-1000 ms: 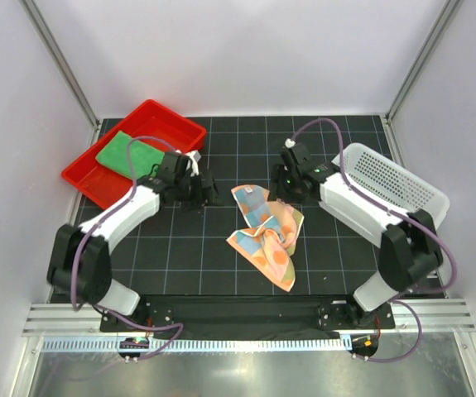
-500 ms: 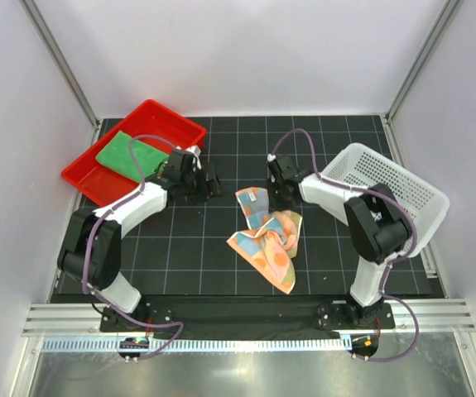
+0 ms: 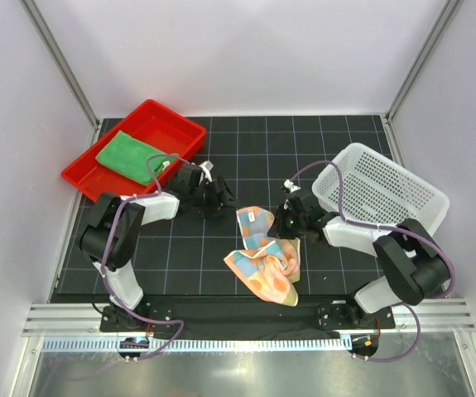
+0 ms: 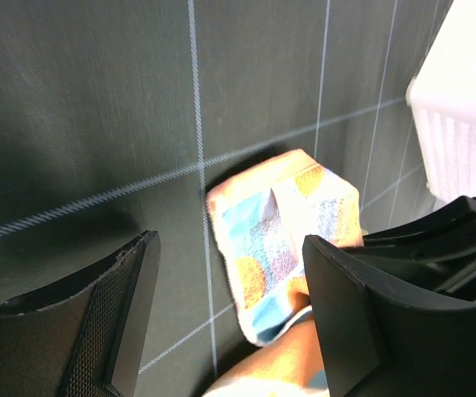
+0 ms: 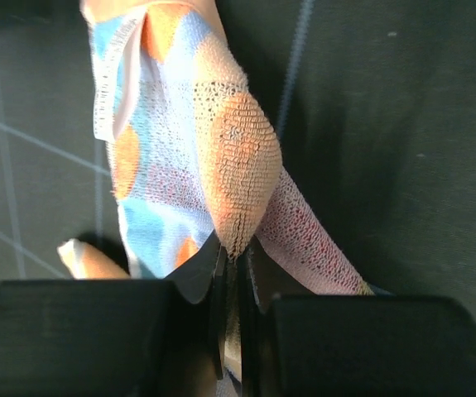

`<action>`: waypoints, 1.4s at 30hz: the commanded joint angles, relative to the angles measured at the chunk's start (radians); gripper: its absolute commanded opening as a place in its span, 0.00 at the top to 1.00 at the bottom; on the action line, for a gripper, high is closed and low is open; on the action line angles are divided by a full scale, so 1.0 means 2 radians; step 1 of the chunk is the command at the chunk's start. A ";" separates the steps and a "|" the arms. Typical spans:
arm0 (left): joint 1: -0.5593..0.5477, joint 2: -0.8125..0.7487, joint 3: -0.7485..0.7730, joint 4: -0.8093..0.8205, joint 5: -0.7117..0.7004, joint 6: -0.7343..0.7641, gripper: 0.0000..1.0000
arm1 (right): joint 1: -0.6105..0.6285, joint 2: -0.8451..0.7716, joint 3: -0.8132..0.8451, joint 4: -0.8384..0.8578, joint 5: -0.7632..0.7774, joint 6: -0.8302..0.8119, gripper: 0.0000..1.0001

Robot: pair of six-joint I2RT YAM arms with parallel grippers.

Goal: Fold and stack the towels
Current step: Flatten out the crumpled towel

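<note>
A crumpled pastel-striped towel with orange dots (image 3: 262, 255) lies on the black grid mat in the middle. My right gripper (image 3: 286, 223) is at its right edge. In the right wrist view that gripper (image 5: 231, 258) is shut on a raised fold of this towel (image 5: 184, 141). My left gripper (image 3: 223, 201) hovers just left of the towel's upper corner. It stands open (image 4: 231, 308), with the towel's corner (image 4: 281, 236) lying ahead between its fingers and untouched. A folded plain green towel (image 3: 128, 155) rests in the red tray.
The red tray (image 3: 175, 124) sits at the back left of the mat. A white perforated basket (image 3: 387, 192) stands at the right, close behind the right arm, and shows at the edge of the left wrist view (image 4: 461, 124).
Both arms have dropped low and reached in toward the striped towel. The right gripper has closed on the towel's right edge and bunched it slightly. The left gripper slid right toward the top corner.
</note>
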 commanded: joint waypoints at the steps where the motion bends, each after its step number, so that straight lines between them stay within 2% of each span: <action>1: -0.006 -0.004 -0.011 0.050 0.034 -0.013 0.27 | 0.002 -0.039 -0.038 0.120 -0.046 0.033 0.99; 5: -0.006 -0.008 -0.022 0.053 0.045 -0.013 0.26 | 0.002 -0.075 -0.062 0.183 -0.066 0.050 0.99; 11: -0.006 -0.015 -0.055 0.093 0.050 -0.020 0.25 | 0.002 -0.096 -0.058 0.188 -0.083 0.063 0.99; 15: -0.005 -0.016 -0.067 0.157 0.077 -0.034 0.23 | 0.002 -0.098 -0.059 0.193 -0.099 0.067 0.99; 18: -0.005 -0.015 -0.075 0.244 0.102 -0.053 0.23 | 0.002 -0.099 -0.064 0.188 -0.100 0.067 0.99; 21: -0.005 -0.008 -0.077 0.280 0.127 -0.068 0.25 | 0.002 -0.102 -0.068 0.185 -0.100 0.067 0.99; 25: -0.005 0.004 -0.087 0.355 0.153 -0.097 0.38 | 0.002 -0.103 -0.069 0.184 -0.102 0.067 0.99; 27: -0.005 0.005 -0.090 0.357 0.159 -0.103 0.43 | 0.002 -0.103 -0.066 0.175 -0.101 0.064 0.99; 28: -0.005 0.005 -0.090 0.357 0.161 -0.103 0.51 | 0.002 -0.103 -0.065 0.173 -0.100 0.063 0.99; 29: -0.005 0.004 -0.093 0.357 0.161 -0.104 0.54 | 0.002 -0.104 -0.062 0.168 -0.098 0.058 0.99; 30: -0.005 -0.001 -0.094 0.353 0.160 -0.105 0.65 | 0.002 -0.105 -0.060 0.150 -0.087 0.055 0.99; 31: -0.005 -0.004 -0.094 0.346 0.160 -0.105 0.71 | 0.002 -0.106 -0.058 0.138 -0.079 0.051 0.99; 32: -0.005 -0.007 -0.091 0.298 0.160 -0.099 0.78 | 0.002 -0.108 -0.052 0.127 -0.072 0.047 0.97; 33: -0.005 -0.018 -0.082 0.265 0.154 -0.074 0.89 | 0.002 -0.109 -0.048 0.104 -0.058 0.040 0.95; 34: -0.005 -0.027 -0.078 0.225 0.147 -0.056 0.95 | 0.002 -0.108 -0.045 0.091 -0.051 0.036 0.91; 35: -0.005 -0.036 -0.073 0.183 0.130 -0.041 0.99 | 0.002 -0.107 -0.034 0.077 -0.048 0.032 0.82; 36: -0.004 -0.059 -0.053 0.068 0.093 0.002 1.00 | 0.002 -0.105 -0.026 0.043 -0.038 0.020 0.77; 37: -0.005 -0.070 -0.045 0.021 0.070 0.017 1.00 | 0.002 -0.105 -0.016 0.023 -0.032 0.015 0.71; 38: -0.004 -0.080 -0.035 -0.027 0.046 0.029 1.00 | 0.001 -0.106 0.003 0.009 -0.022 0.011 0.56; 39: -0.005 -0.091 -0.006 -0.150 -0.014 0.068 1.00 | 0.001 -0.108 0.013 -0.036 -0.012 0.009 0.51; 42: -0.004 -0.123 0.033 -0.291 -0.100 0.116 1.00 | 0.002 -0.109 0.056 -0.096 0.030 0.002 0.45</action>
